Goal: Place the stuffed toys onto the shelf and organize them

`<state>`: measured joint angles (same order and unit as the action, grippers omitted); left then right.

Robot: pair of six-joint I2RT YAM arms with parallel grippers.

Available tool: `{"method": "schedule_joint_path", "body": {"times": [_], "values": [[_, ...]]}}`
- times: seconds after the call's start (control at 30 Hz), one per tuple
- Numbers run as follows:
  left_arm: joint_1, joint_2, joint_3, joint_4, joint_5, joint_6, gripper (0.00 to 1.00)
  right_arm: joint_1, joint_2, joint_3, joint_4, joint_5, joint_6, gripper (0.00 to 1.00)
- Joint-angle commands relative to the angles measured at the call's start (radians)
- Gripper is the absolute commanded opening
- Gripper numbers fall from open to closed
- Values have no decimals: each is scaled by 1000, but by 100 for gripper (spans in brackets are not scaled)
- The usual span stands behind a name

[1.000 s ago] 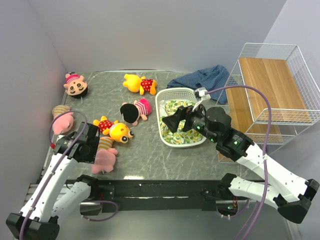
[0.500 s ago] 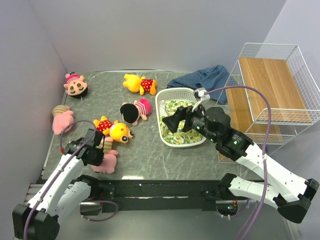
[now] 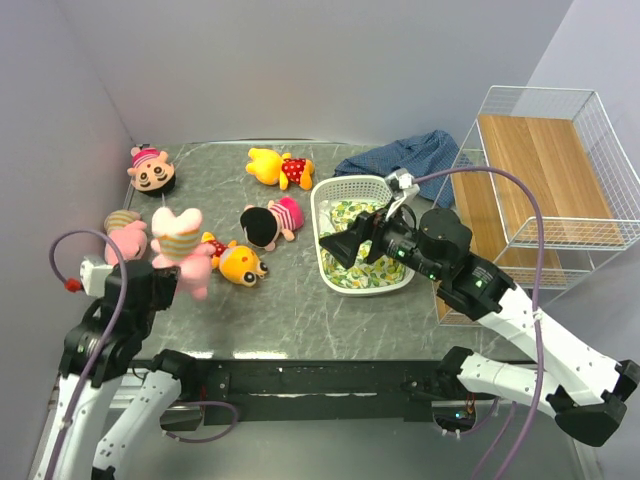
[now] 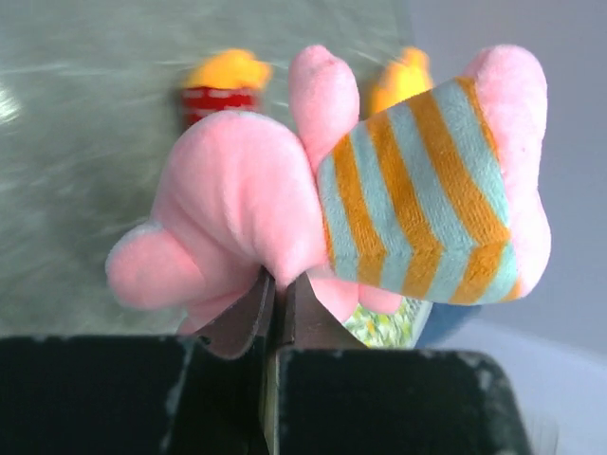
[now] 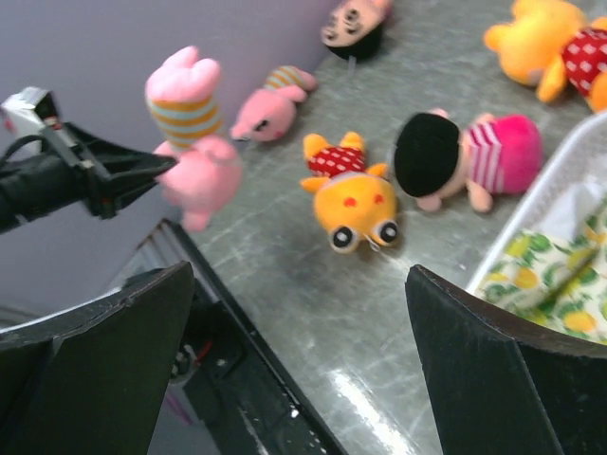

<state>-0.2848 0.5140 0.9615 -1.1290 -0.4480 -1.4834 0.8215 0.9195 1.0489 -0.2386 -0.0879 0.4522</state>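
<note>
A pink pig in a striped shirt (image 3: pixel 183 250) is held clear of the table (image 3: pixel 300 310) by the left gripper (image 4: pixel 275 303). Its jaws are clenched on a fold of plush where the pink part meets the shirt, so the toy hangs free for carrying. The shelf (image 3: pixel 540 160) is set at the far right, well apart from the pig, and no toy is seen on its planks; the task is judged barely begun. The right gripper (image 3: pixel 338 248) is seen spread wide and empty above the white basket (image 3: pixel 322 200), perhaps so that a handover can be received. The tightness of the pinch is shown only by the left wrist view. The pig's clearance is shown better by the right wrist view, where a second pig (image 5: pixel 270 109), a yellow bear (image 5: pixel 356 213) and a pink-clad doll (image 5: pixel 465 156) are seen lying on the table.
</note>
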Motion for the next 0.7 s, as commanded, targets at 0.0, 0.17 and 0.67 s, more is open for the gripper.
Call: {"method": "schedule_joint_path", "body": {"times": [0.0, 0.17, 0.67], "values": [[1, -120, -70, 425, 187, 392, 1, 2, 12, 92, 76, -139, 19, 99], [1, -209, -242, 874, 532, 560, 1, 2, 57, 151, 116, -200, 71, 94], [1, -14, -348, 1325, 931, 608, 1, 16, 203, 212, 237, -311, 246, 79]]}}
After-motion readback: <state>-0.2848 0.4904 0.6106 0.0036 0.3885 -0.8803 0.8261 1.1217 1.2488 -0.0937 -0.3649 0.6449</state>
